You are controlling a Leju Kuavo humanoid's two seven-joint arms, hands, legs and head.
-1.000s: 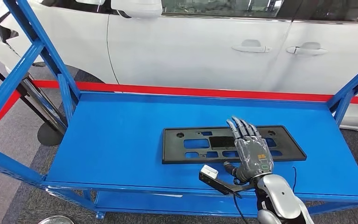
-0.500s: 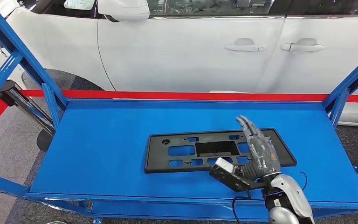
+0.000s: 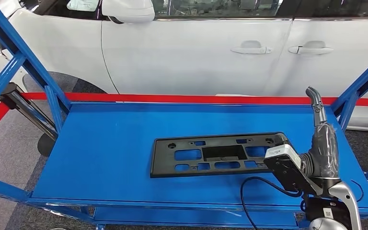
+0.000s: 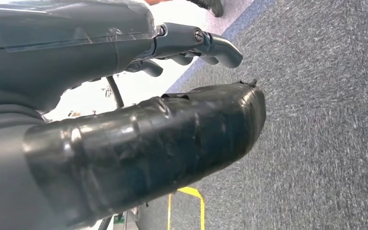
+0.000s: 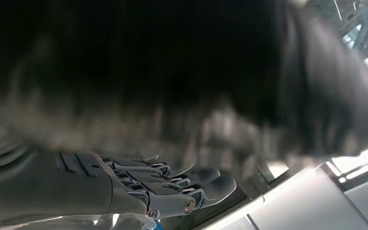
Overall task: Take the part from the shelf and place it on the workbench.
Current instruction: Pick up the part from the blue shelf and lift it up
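Part (image 3: 220,154): black flat plastic plate with cutouts, looks like a licence plate bracket. It lies flat on the blue shelf (image 3: 115,143) deck, right of centre, long side across the view. Nothing grips it.

Right robot hand (image 3: 322,139): at the part's right end, turned edge-on to the head camera, fingers (image 3: 315,101) pointing up and away, held together and fairly straight. Holds nothing. Can't tell if the palm edge touches the part's end; the wrist camera (image 3: 287,167) block overlaps that corner. In the right wrist view the fingers (image 5: 182,189) lie side by side, extended, with nothing between them; most of that frame is dark blur.

Left robot hand (image 4: 124,120): seen in the left wrist view hanging over grey carpet (image 4: 326,120). Thumb extended, fingers (image 4: 211,45) slightly curled, nothing in it.

Surroundings: a white car (image 3: 196,48) stands right behind the shelf, with two door handles and a mirror visible. A red stripe (image 3: 172,98) runs along behind the shelf's back edge. A black cable (image 3: 254,191) loops on the deck near the front edge.
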